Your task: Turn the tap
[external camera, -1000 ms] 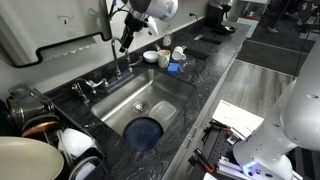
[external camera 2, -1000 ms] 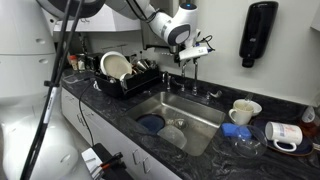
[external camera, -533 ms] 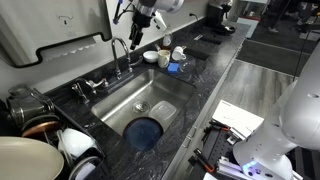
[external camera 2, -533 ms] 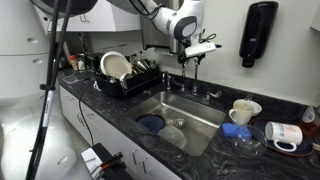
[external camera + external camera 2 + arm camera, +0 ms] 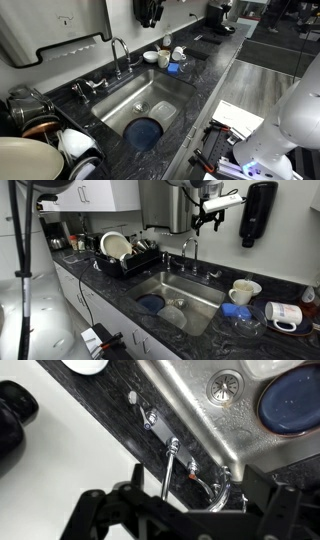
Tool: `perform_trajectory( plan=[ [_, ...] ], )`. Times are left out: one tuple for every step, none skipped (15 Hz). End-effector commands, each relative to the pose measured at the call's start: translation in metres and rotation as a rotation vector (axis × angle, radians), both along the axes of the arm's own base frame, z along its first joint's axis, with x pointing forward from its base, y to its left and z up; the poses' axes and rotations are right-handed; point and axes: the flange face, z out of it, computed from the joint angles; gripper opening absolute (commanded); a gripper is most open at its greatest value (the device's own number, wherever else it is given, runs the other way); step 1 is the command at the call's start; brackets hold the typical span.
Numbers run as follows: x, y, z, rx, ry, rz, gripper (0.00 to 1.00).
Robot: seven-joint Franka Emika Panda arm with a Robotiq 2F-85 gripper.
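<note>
One gripper (image 5: 205,224) hangs high above the counter (image 5: 150,285), its jaws standing apart and holding nothing. It is well clear of the tap (image 5: 189,248).

One tap is present. It stands upright at the back edge of the sink (image 5: 165,98), against the wall, with its arched spout reaching out over the basin. In the wrist view the tap (image 5: 170,465) lies below the camera and off to one side.

Assessment of the step in hand: contact has yet to be made. A sound approach would be to move sideways toward the tap while descending and bring the open jaws astride the arch, or lay one finger against its side. The push should then go sideways, so the spout swings about its upright stem. Force should stay horizontal, since downward load would strain the thin neck. The low fittings beside the base should be left untouched.

Count of remaining items:
- One sink
- One blue dish (image 5: 145,131) in the basin
- One dish rack (image 5: 125,258) beside the sink, holding plates
- Two mugs (image 5: 243,290) on the counter at the far side
- One dark wall dispenser (image 5: 256,215)
</note>
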Motion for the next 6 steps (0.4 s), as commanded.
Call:
perform_trajectory(
  plan=[
    [0.002, -0.018, 0.007, -0.085, 0.067, 0.030, 1.00],
    [0.002, -0.022, 0.005, -0.104, 0.086, 0.032, 1.00],
    [0.002, -0.027, 0.003, -0.123, 0.110, 0.031, 1.00],
    [0.002, -0.032, 0.000, -0.137, 0.128, 0.029, 1.00],
    [0.002, -0.037, -0.002, -0.150, 0.148, 0.027, 1.00],
    [0.001, -0.041, -0.005, -0.154, 0.168, 0.028, 1.00]
  ],
)
